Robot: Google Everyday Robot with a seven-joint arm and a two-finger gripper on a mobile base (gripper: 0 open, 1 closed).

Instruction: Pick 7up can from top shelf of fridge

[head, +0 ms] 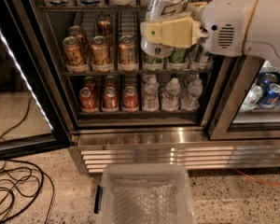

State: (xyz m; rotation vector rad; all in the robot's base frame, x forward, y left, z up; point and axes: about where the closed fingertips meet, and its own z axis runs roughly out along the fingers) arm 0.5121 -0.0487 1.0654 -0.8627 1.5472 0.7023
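Observation:
My gripper (155,32), with pale yellow fingers (171,31), is shut on the 7up can (162,4), a silvery-white can with green marks. It holds the can tilted in front of the open fridge (130,139), just below the top shelf (91,7) and in front of the green cans on the middle rack. The can's base (155,49) shows under the fingers. The top shelf carries blue-white and white-green cans at the upper edge of the view. My white arm (252,22) reaches in from the right.
Gold-brown cans (100,52) fill the middle rack, red cans and water bottles (170,94) the lower one. A clear plastic bin (144,195) sits on the floor below. The open door (18,69) is at left, cables (14,190) lie on the floor, and a second cooler (268,92) is at right.

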